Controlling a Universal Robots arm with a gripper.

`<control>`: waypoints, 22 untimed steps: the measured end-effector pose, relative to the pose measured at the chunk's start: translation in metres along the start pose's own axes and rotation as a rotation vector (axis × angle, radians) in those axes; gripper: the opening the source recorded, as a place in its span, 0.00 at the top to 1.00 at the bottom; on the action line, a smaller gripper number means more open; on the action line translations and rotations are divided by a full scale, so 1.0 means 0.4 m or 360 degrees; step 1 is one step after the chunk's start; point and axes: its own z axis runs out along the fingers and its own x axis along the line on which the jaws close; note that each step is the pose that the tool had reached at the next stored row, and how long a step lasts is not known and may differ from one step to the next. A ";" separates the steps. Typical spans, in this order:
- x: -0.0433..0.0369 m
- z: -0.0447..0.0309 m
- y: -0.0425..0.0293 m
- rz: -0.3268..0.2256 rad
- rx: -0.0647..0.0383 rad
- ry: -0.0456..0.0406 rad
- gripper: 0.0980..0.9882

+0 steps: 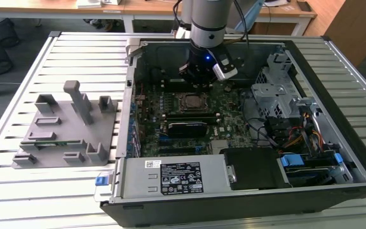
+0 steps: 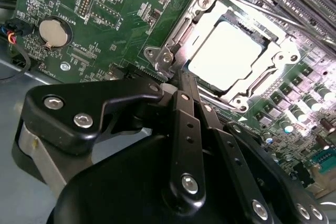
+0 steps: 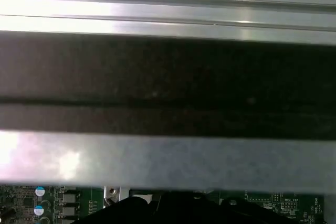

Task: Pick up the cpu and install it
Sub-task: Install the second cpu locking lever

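Arm: the gripper [image 1: 203, 86] hangs inside the open computer case [image 1: 335, 157], low over the motherboard [image 1: 230, 107], just behind the socket as the exterior view shows it.
Jaws: in the second wrist view the black fingers [image 2: 185, 109] run together to a narrow tip at the near edge of the socket frame [image 2: 173, 45]; they look pressed together with nothing between them, a judgement from this one angle.
Cpu location: the cpu [image 2: 224, 51] lies flat in the socket, silver top up, framed by the metal bracket; it appears already seated. In the exterior view it is the small pale square [image 1: 190, 100] under the gripper.
Contact: the tip sits just beside the cpu, at the bracket corner; whether it touches the bracket I cannot tell.
Handling (judgement): light, stiff, thin plate; the metal top is smooth and likely slippery; the underside contacts are fragile. Best held by two opposite edges, kept level, no pressing on corners.
Surroundings: grey parts fixture [image 1: 68, 129] on the slatted tabletop [image 1: 17, 191], at the exterior view's left of the case; coin cell battery [image 2: 54, 33] on the board.
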 end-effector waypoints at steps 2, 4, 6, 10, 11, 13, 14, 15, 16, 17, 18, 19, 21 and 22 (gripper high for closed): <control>0.000 0.000 -0.004 0.0000 0.0000 0.0000 0.99; 0.000 0.000 -0.007 0.0000 0.0000 0.0000 0.99; 0.000 0.000 -0.009 0.0000 0.0000 0.0000 0.99; 0.000 -0.001 -0.016 0.0000 0.0000 0.0000 0.99; 0.000 -0.001 -0.019 0.0000 0.0000 0.0000 0.99; 0.000 -0.001 -0.022 0.0000 0.0000 0.0000 0.99; 0.000 -0.001 -0.024 0.0000 0.0000 0.0000 0.99; 0.000 -0.002 -0.024 0.0000 0.0001 0.0000 0.99; 0.000 -0.005 -0.024 0.0000 0.0000 0.0000 0.99; 0.000 -0.009 -0.024 0.0000 0.0000 0.0000 0.99; 0.000 -0.017 -0.024 0.0000 0.0000 0.0000 0.99; 0.000 -0.027 -0.023 0.0000 0.0000 0.0000 0.99; 0.000 -0.051 -0.022 0.0000 0.0000 0.0000 0.99; -0.001 -0.062 -0.022 0.0000 0.0000 0.0000 0.99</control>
